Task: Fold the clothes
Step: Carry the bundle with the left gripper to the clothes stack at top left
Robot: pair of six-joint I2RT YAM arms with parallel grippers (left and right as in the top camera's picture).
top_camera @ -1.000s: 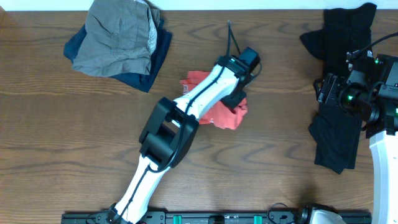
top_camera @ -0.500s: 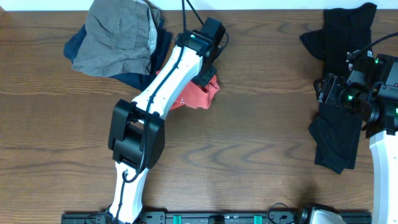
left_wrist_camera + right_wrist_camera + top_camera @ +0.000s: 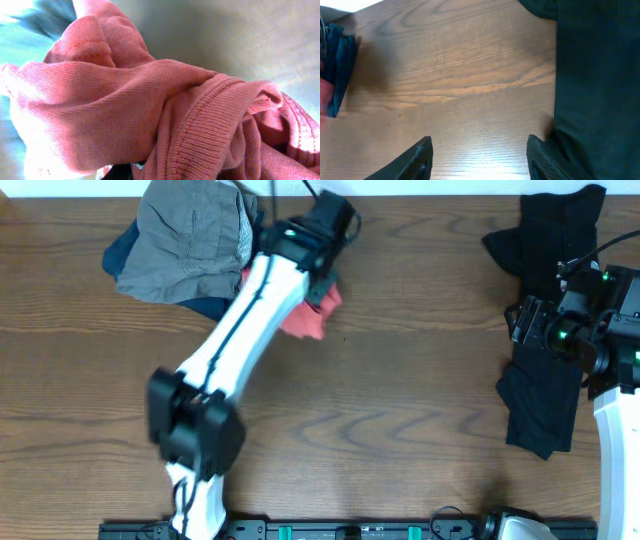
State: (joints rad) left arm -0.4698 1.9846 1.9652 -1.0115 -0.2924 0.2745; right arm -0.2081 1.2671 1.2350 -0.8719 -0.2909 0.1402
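Two arms: the left one reaches across the bench (image 3: 400,380) toward its far edge, and the right one stays at the right side.
Left gripper (image 3: 320,280): clenched on the coral T-shirt (image 3: 308,318), with bunched fabric filling the left wrist view and hiding the fingers.
Coral T-shirt: a crumpled bundle under the left gripper, by the far edge of the bench and just beside the pile of grey and navy cloth. From the wrist a ribbed hem and a stitched seam show among the folds (image 3: 125,100).
Grey piece (image 3: 185,240): lies rumpled on top of the pile at the far left corner.
Navy piece (image 3: 215,307): sits beneath the grey one, its edges showing at the left and the near side.
Right gripper (image 3: 482,155): released, jaws wide apart over bare wood, holding nothing.
Black garment (image 3: 545,410): spread long down the right side of the bench, partly under the right arm. In the right wrist view it lies just beside the right finger.
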